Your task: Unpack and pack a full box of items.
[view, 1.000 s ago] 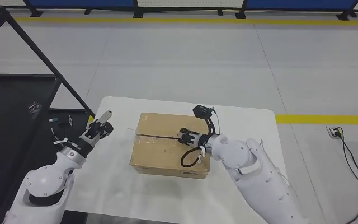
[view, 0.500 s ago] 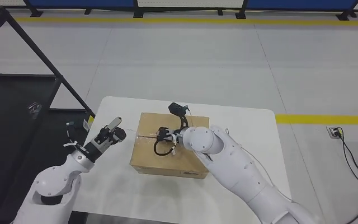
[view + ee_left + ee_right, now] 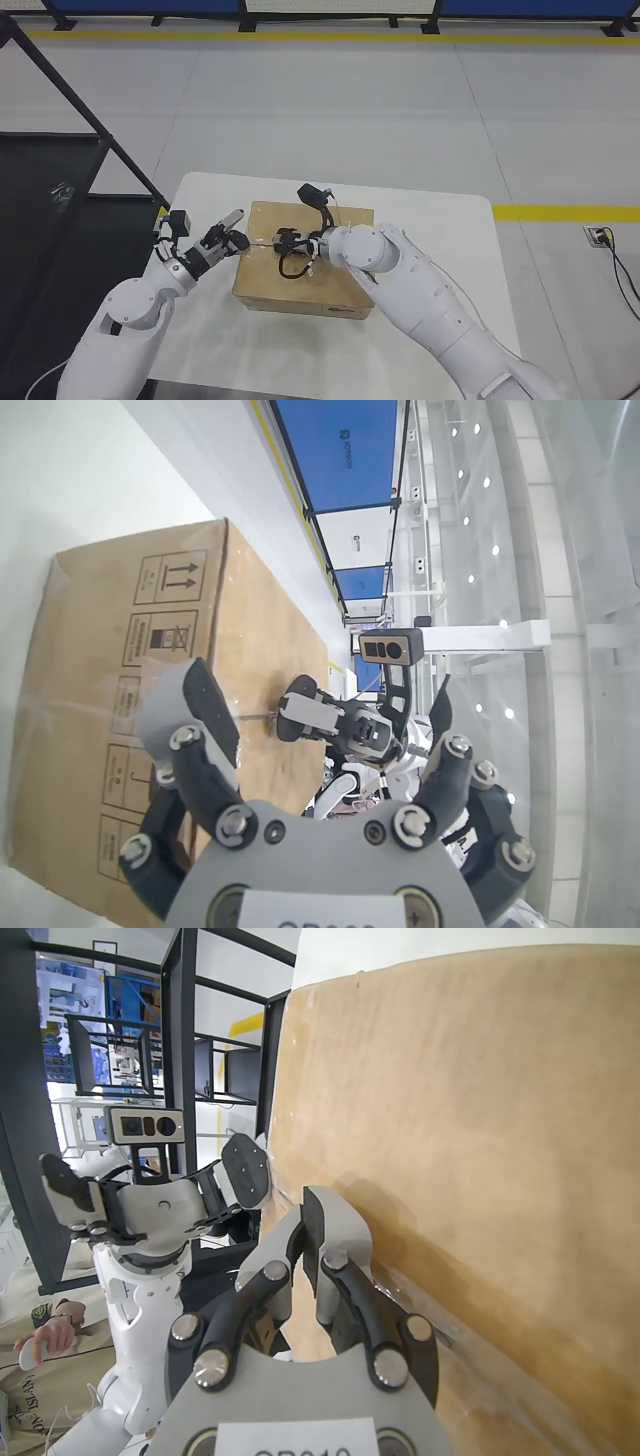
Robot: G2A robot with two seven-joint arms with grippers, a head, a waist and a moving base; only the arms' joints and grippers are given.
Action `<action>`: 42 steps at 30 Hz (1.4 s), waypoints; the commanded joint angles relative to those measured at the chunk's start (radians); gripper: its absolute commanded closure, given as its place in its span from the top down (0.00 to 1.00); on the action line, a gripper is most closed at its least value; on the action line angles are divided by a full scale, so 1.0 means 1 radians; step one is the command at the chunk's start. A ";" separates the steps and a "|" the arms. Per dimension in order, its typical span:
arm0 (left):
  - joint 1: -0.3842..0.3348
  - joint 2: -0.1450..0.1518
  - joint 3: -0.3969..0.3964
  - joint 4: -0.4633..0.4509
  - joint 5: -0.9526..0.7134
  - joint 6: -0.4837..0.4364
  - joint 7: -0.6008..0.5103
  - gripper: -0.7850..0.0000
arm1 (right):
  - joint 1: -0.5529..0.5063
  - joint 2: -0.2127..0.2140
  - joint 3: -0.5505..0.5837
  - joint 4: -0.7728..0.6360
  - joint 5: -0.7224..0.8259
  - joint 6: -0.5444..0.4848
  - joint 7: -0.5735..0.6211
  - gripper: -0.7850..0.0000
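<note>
A closed cardboard box (image 3: 312, 275) stands in the middle of the white table, its top seam covered with clear tape (image 3: 420, 1300). My right gripper (image 3: 284, 240) lies low over the seam near the box's left end, fingers (image 3: 312, 1223) pressed shut; the left wrist view shows it on the box top (image 3: 305, 716). My left gripper (image 3: 232, 238) is open at the box's left edge, facing the right one. One of its pads (image 3: 245, 1173) is at the top edge of the box (image 3: 125, 635); the other pad (image 3: 445, 712) stands off to the side.
The white table (image 3: 440, 225) has bare room on both sides of the box. A black metal frame (image 3: 70, 110) and a dark platform (image 3: 40, 210) stand off the table's left side. Grey floor with a yellow line (image 3: 560, 212) lies beyond.
My right gripper slid left along the box's seam from around its middle to near its left end. My left gripper moved right, up to the box's left edge.
</note>
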 commanded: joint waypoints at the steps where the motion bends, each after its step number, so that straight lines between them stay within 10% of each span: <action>1: -0.001 -0.001 -0.001 0.013 -0.001 -0.003 0.004 1.00 | -0.005 0.006 0.014 -0.010 -0.009 -0.001 0.018 0.00; 24: -0.016 -0.020 0.021 0.073 -0.009 -0.013 0.030 1.00 | -0.304 0.143 0.315 -0.428 -0.274 0.277 0.054 0.00; 42: -0.042 -0.028 0.028 0.097 0.014 -0.007 0.009 1.00 | -0.576 0.209 0.602 -0.613 -0.205 0.246 0.027 0.00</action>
